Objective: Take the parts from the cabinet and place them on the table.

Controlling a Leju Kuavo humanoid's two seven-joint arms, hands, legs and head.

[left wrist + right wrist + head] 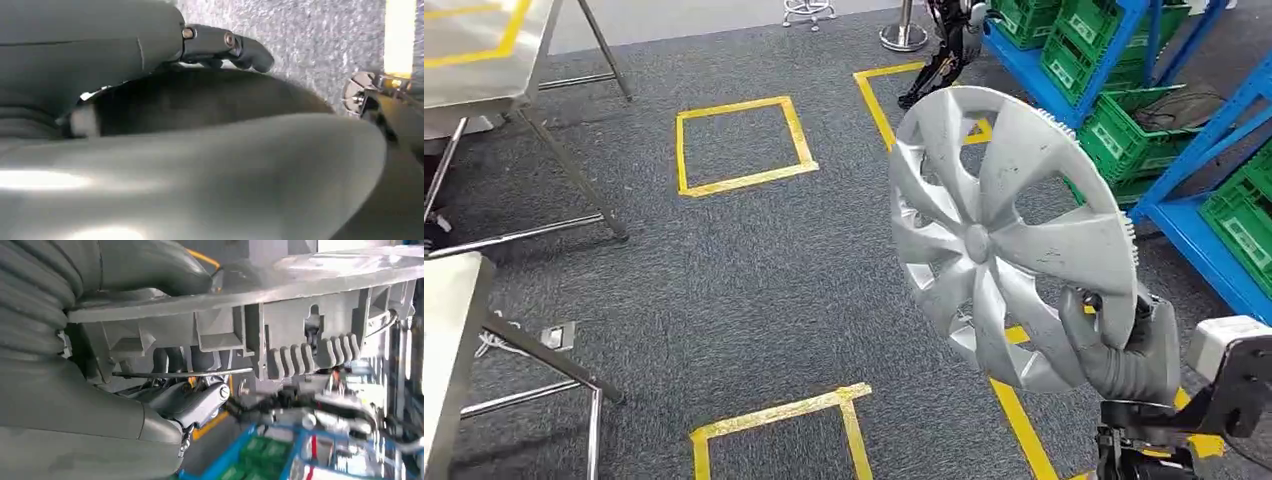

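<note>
Gripping a silver wheel cover (1009, 235), right robot hand (1119, 355) beside green crates (1124, 135).

The hubcap (1009, 235) is standing upright in the right hand (1124, 350), above the carpet (754, 270). Shelves (1184, 130) with crates (1124, 130) are standing right of it, tables (484, 50) left.

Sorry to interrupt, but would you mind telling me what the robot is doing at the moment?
The robot is carrying a silver hubcap, gripped at its lower rim by the right hand and held up on edge above the grey carpet. The blue shelves with green crates stand on its right, and metal tables are across the floor on its left. The hubcap is not yet on a table. The left hand holds nothing.
</note>
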